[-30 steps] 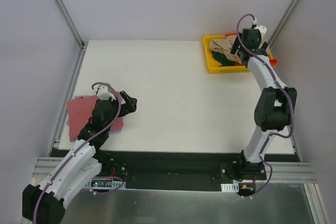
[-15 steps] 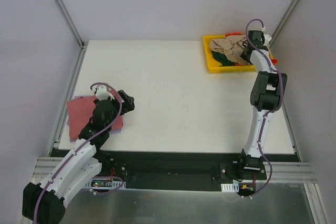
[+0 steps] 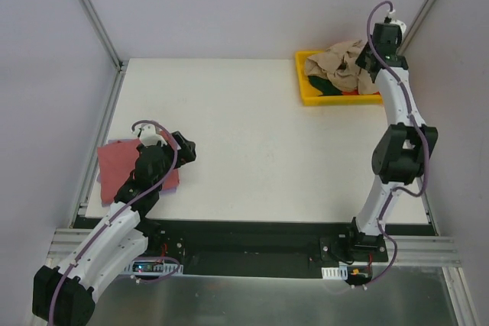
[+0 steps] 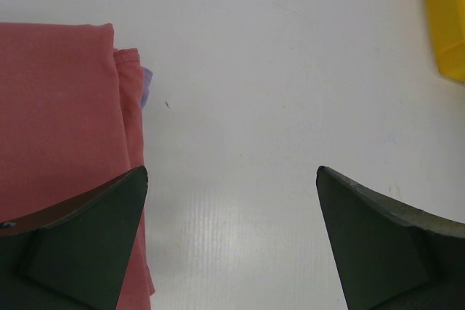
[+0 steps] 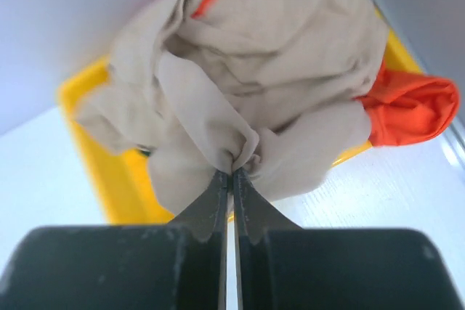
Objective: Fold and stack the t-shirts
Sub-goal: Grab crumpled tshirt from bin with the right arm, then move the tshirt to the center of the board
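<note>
— Right claw [image 5: 232, 172]?
— Pinched tight on tan shirt [image 5: 290, 70], bunched over bin [image 5: 109, 179], far right corner of tabletop [image 3: 252, 135].
— Left claw [image 4: 231, 172]?
— Spread wide, holding nothing; beside red shirt [image 4: 58, 107], flat at left edge.

Left arm [image 3: 114, 219]: folded low from its base at the near left, forearm angled inward over the surface [image 3: 252, 135]; left end effector [image 4: 232, 179] level, both dark fingers [image 4: 87, 237] spread wide apart with nothing between them. Right arm [image 3: 397, 150]: raised tall from its base at the near right, elbow bent midway, upper link stretched to the far right corner. Right end effector [image 5: 232, 172]: lifted, fingers pressed together, pinching a fold of the tan t-shirt [image 5: 290, 70].
</note>
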Controlling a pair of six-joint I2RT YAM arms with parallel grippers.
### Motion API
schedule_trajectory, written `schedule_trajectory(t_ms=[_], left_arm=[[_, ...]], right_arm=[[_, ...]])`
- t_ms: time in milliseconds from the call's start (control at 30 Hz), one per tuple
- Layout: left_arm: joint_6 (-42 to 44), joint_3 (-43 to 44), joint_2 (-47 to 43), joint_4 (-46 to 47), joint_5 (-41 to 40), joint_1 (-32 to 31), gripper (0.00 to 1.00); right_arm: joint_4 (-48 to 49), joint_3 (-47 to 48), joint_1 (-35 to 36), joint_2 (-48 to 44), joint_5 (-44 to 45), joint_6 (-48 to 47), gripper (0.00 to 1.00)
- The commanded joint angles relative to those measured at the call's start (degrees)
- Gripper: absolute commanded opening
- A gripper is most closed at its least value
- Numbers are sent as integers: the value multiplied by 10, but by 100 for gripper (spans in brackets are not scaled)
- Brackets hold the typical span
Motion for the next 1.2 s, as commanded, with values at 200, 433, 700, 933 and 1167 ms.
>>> schedule_trajectory(t_ms=[200, 433, 700, 933, 1167], left_arm=[[-9, 9, -2, -18, 30, 6, 99], [-24, 4, -33, -28, 66, 6, 99], [-51, -7, -72, -36, 90, 6, 99], [-63, -9, -76, -40, 90, 7, 99], [-70, -7, -64, -58, 94, 6, 99]], right_arm=[[95, -66, 106, -338, -14, -91, 1], [61, -32, 232, -465, -49, -92, 1], [69, -52, 335, -510, -103, -28, 1], [86, -242, 347, -542, -26, 10, 3], [52, -517, 326, -511, 201, 61, 48]])
